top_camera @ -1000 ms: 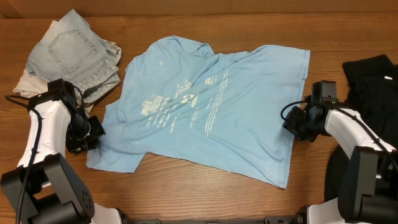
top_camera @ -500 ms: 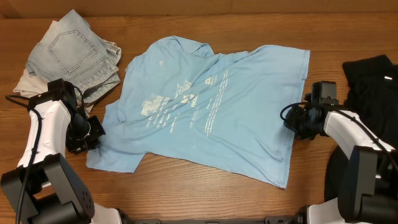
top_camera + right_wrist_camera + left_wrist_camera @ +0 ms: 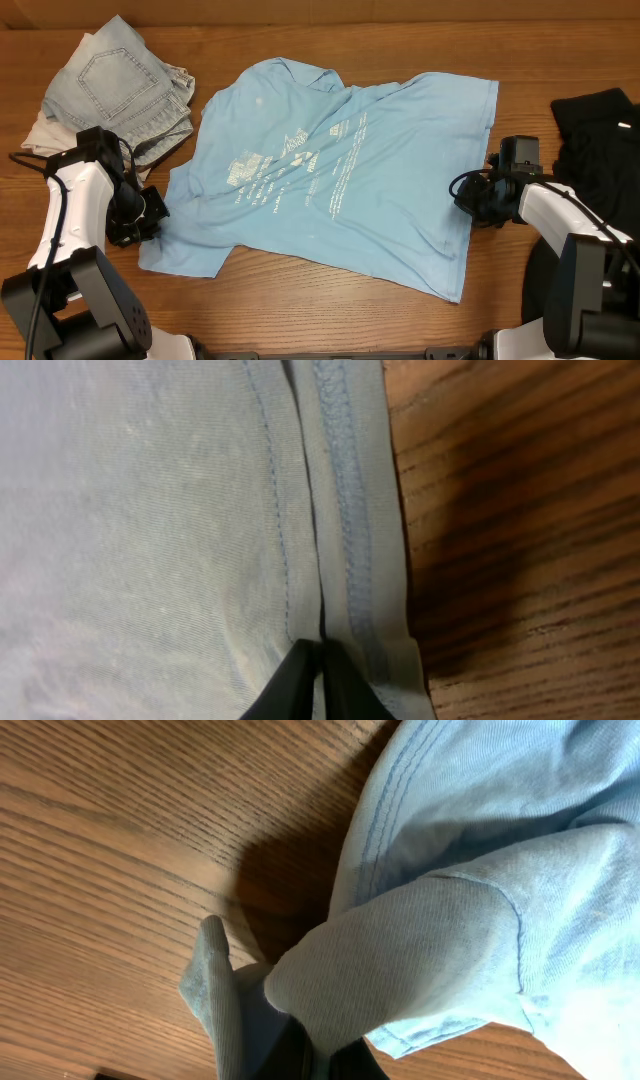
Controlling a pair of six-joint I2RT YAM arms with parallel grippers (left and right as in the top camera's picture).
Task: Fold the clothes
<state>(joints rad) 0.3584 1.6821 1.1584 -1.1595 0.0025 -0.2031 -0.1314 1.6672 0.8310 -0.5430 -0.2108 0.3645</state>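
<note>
Two arms are showing white shells with black joints, left arm and right arm alike; thin black cables are looping along each; dark fingers are tapering to points.

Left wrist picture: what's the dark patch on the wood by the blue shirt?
Left wrist view: a shadow the bunched T-shirt casts on the table; right wrist view: stitching sharp, another shadow beside it; overhead view: even light, no glare.

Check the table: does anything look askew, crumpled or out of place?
The sky-blue T-shirt lies slanted and creased, its collar bunched. The denim shorts sit in a loose heap over beige cloth. Nothing looks spilled or torn.
</note>
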